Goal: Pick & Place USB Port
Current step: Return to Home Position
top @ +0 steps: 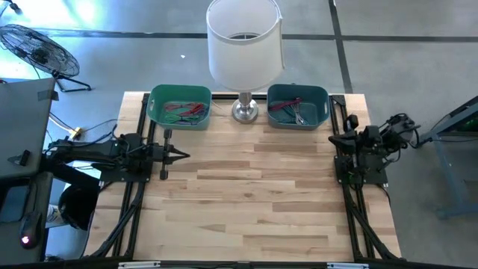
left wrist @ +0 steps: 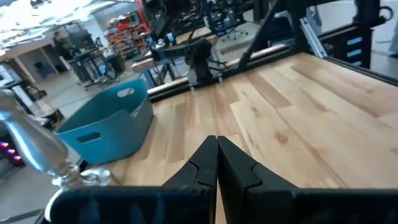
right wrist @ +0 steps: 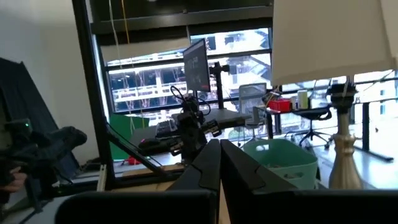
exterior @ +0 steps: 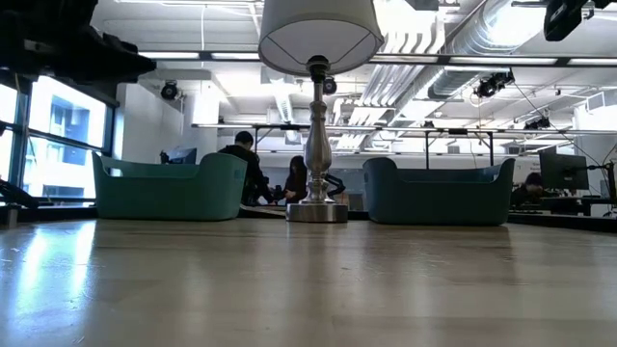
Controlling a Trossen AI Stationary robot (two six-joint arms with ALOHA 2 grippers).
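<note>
Two bins stand at the table's far edge: a green one (top: 179, 106) (exterior: 169, 188) (right wrist: 280, 158) on the left and a blue one (top: 297, 106) (exterior: 439, 193) (left wrist: 109, 124) on the right. Both hold red and green cables; I cannot make out a USB part among them. My left gripper (top: 179, 155) (left wrist: 217, 140) hovers shut near the table's left edge, pointing right. My right gripper (top: 337, 139) (right wrist: 219, 144) waits shut at the right edge, pointing left. Neither is near a bin's contents.
A lamp with a white shade (top: 244, 45) stands on its metal base (top: 244, 110) (exterior: 316, 207) between the bins. Bare wooden table (top: 254, 194) stretches between the arms. A fan (top: 37, 48) stands off the table. People sit in the room behind (exterior: 246, 164).
</note>
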